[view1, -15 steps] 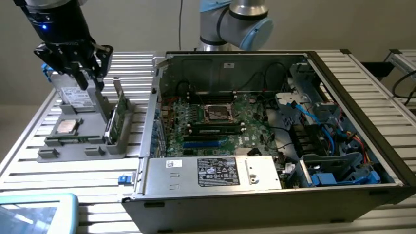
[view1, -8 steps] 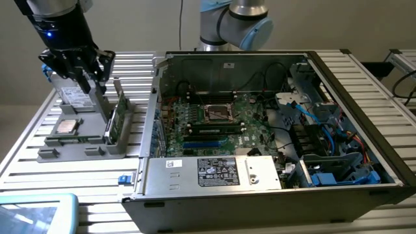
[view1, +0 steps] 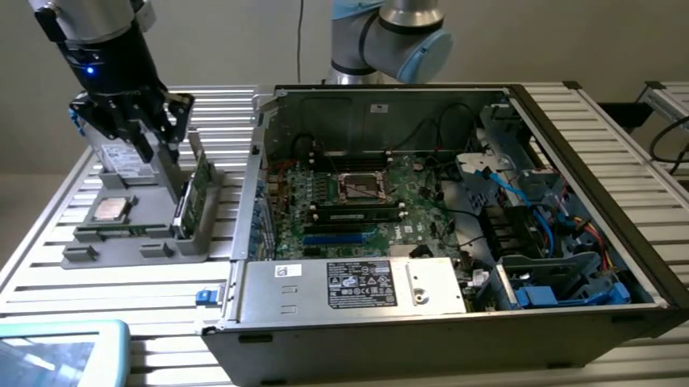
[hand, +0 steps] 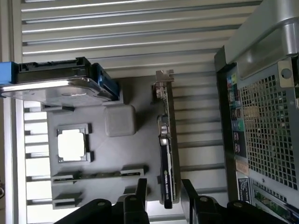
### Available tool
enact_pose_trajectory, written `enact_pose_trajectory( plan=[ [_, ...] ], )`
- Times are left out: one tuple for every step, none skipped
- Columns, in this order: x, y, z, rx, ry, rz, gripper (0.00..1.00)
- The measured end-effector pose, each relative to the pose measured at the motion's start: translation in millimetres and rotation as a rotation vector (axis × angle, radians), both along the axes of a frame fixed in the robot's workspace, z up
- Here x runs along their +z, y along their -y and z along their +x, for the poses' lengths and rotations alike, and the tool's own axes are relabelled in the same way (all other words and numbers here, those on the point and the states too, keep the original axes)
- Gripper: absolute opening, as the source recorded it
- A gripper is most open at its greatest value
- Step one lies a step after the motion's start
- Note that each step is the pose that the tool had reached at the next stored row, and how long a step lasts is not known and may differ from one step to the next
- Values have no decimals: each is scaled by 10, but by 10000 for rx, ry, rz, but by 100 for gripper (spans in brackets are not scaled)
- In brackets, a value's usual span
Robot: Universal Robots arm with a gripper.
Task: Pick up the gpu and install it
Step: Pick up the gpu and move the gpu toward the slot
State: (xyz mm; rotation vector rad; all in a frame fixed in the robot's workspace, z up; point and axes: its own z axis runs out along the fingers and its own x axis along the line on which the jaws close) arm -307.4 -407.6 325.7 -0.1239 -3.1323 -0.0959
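In exterior view, at 10 o'clock of the scene: gripper (view1: 156,145) above a grey tray (view1: 81,256) on the slatted table (view1: 108,294). Fingers (view1: 144,141) part open, clamped on nothing.

Standing on edge in the tray slot nearest the case: gpu (view1: 198,189), black face, green board edge, at 4 o'clock from the gripper and just beside it. Not lifted, not installed.

Upright behind the fingers: silver drive (view1: 121,165). Flat in the tray at 6 o'clock from the gripper: cpu (view1: 111,208).

At 3 o'clock from the tray: open case (view1: 603,242), lying on its side, with motherboard (view1: 356,201) inside and psu (view1: 356,282) along the near wall.

From the wrist camera: gpu (hand: 167,154) on edge in its slot, metal bracket at the end far from the gripper (hand: 164,186), near end lined up between the 2 fingers (hand: 140,198). Gap showing on each side of the card, no contact to be seen. Beside the card in the same tray: drive (hand: 56,84) with blue tab, cpu (hand: 71,143) in a square pocket, and a stick (hand: 98,174) standing on edge. Beyond the card, across bare slats: perforated rear of the case (hand: 266,121).
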Motion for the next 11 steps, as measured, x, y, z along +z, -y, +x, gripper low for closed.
enact_pose_trajectory(
  plan=[
    [-12, -1, 0, 133, 0, 0, 42],
    [-25, -1, 0, 273, -1, 0, 42],
    [-39, -2, 0, 387, 0, 1, 42],
    [-58, -1, 0, 451, 1, 0, 42],
    [-76, -2, 1, 479, 2, 2, 42],
    [-95, -2, 1, 504, 2, 2, 44],
    [-112, -3, 2, 523, 2, 1, 44],
    [-130, -4, 5, 542, 2, 1, 44],
    [-149, -5, 9, 561, 1, 0, 50],
    [-166, -7, 13, 576, 2, 1, 50],
    [-185, -8, 17, 594, 3, 2, 50]
  ],
)
